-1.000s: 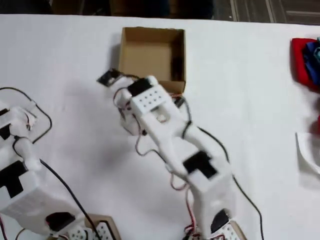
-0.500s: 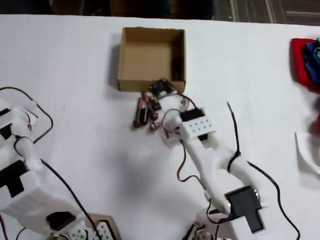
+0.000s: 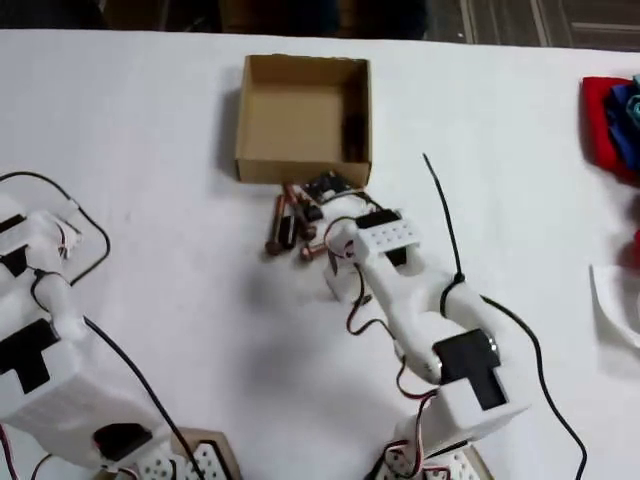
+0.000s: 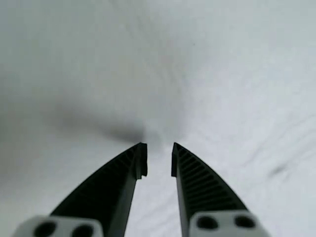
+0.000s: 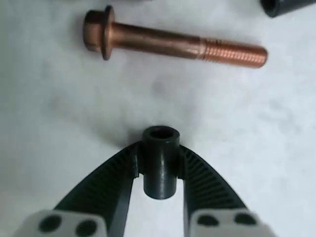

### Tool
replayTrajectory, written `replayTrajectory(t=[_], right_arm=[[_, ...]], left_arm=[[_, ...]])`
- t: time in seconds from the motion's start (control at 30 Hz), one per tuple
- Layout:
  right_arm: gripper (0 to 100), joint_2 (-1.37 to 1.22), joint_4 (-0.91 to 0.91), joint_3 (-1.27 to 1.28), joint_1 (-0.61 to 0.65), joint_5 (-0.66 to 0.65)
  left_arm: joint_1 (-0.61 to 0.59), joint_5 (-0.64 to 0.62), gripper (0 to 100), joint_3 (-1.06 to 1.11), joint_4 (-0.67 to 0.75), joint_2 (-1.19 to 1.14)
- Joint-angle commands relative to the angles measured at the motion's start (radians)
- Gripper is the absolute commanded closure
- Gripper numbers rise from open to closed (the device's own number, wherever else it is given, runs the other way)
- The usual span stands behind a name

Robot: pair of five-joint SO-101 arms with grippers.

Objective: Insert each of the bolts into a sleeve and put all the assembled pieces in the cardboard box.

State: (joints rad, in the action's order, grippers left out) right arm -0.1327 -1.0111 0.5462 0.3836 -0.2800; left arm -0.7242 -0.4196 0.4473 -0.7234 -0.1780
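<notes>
Motion in the last second swung the right arm off the box (image 3: pixel 300 170) corner and back toward the tabletop's (image 3: pixel 150 130) near edge, uncovering bolts (image 3: pixel 285 222) just before the box's front wall. Right pincer (image 5: pixel 159 157) gripped a sleeve (image 5: pixel 160 170) near one bolt (image 5: pixel 173 43), so mating seemed next. The box was empty. Left pincer (image 4: pixel 157 159) hung slightly parted, empty, by the left edge

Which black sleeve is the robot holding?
The sleeve clamped in the right tool; the other sleeve lies loose beyond the copper bolt.
</notes>
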Motion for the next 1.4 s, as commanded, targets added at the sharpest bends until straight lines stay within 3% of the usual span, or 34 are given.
replayTrajectory(t=[0.0, 0.53, 0.6, 0.77, 0.97, 1.17, 1.37], right_arm=[[93.5, -0.024, -0.022, -0.026, -0.013, -0.011], [97.8, 0.004, -0.077, -0.054, -0.045, -0.009], [97.7, 0.062, -0.081, -0.089, -0.091, -0.009], [97.7, 0.321, -0.077, -0.115, -0.269, 0.000], [97.7, 0.424, 0.077, 0.028, -0.492, 0.169], [97.7, 0.410, 0.274, 0.138, -0.515, 0.249], [97.7, 0.248, 0.383, 0.137, -0.521, 0.290]], left_arm=[[0.009, -0.002, 90, -0.031, 0.000, 0.003], [0.020, 0.002, 90, -0.033, -0.006, 0.003], [0.049, 0.066, 89, -0.033, -0.008, 0.003], [0.222, 0.334, 89, -0.038, -0.121, 0.009], [0.516, 0.249, 89, -0.171, -0.336, 0.011], [0.862, 0.236, 89, -0.424, -0.605, 0.003], [1.063, 0.575, 89, -0.463, -0.634, 0.002]])
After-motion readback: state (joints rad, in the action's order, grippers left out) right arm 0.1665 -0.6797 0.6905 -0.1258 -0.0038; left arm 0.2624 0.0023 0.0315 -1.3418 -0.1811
